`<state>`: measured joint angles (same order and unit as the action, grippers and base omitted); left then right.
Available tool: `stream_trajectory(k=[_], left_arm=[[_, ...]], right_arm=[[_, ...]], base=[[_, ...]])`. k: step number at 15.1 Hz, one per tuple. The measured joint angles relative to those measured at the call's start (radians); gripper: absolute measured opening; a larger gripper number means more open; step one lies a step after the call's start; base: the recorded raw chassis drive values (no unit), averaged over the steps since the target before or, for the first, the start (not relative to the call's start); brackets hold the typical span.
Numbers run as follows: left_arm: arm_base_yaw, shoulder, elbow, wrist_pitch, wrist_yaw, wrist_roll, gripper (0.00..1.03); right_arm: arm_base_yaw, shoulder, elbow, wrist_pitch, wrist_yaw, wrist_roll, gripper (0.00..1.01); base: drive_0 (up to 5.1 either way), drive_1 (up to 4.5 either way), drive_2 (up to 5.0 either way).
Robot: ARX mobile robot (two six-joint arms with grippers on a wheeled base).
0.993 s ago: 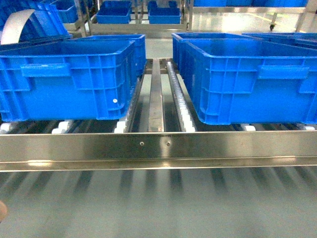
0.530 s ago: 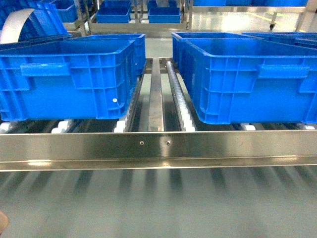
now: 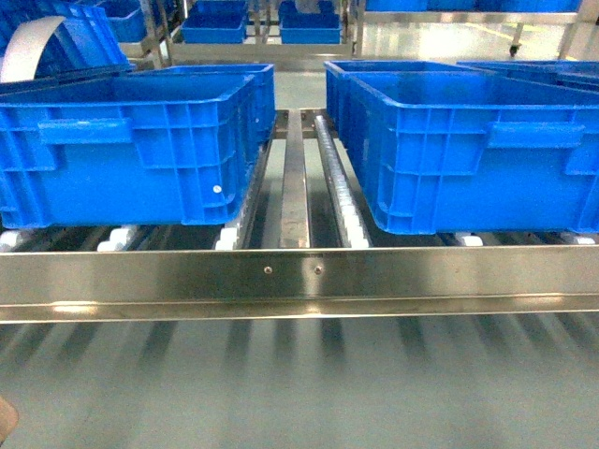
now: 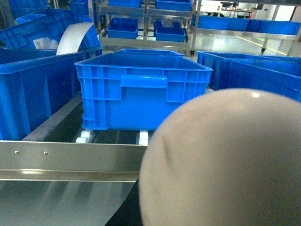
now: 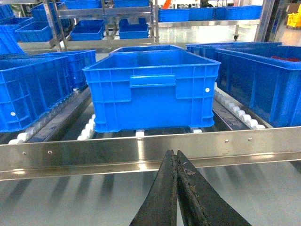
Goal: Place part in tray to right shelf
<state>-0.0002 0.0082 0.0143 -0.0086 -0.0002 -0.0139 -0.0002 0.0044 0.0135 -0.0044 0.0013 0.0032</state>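
**Steel flow rack, blue crates, and something hogging the left wrist cam**

Background is a warehouse-type floor with more steel racks (image 3: 281,37) loaded with blue bins further back. Up front, the shelf (image 3: 299,281) runs its shiny front rail straight across the head view, two screws near the middle of it. Behind the rail sit white roller tracks (image 3: 348,210) and a bare metal divider strip between two big blue crates: the left crate (image 3: 131,150) and the right crate (image 3: 477,150), both standing just behind the rail, apart from each other with the rollers showing in the gap.

The right gripper (image 5: 176,157) shows in its own wrist view as two dark fingers pressed together, tips touching, nothing between them. It points at the rail, with a blue crate (image 5: 153,89) dead ahead on the rollers beyond.

The left wrist view is partly blocked by a big blurry beige-pink rounded shape (image 4: 225,165) filling the lower right corner (too close to the lens to make out any detail). It overlaps the rail in that view, and another blue crate (image 4: 141,89) sits behind. The left gripper itself isn't visible, so I can't tell how its jaws stand.

A sliver of the same beige-pink shows at the bottom left corner of the head view. I can't make out the small blue part in any view, so no telling where it is.
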Motion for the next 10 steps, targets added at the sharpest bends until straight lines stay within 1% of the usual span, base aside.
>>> stream_trajectory(k=[1,8,9,10], left_arm=[[0.0,0.0,0.0,0.0,0.0,0.0,0.13],[0.0,0.0,0.0,0.0,0.0,0.0,0.13],[0.0,0.0,0.0,0.0,0.0,0.0,0.13],[0.0,0.0,0.0,0.0,0.0,0.0,0.13]], right_arm=[[0.0,0.0,0.0,0.0,0.0,0.0,0.04],[0.0,0.0,0.0,0.0,0.0,0.0,0.95],[0.0,0.0,0.0,0.0,0.0,0.0,1.0],[0.0,0.0,0.0,0.0,0.0,0.0,0.97]], base=[[0.0,0.0,0.0],[0.0,0.0,0.0],[0.0,0.0,0.0],[0.0,0.0,0.0]])
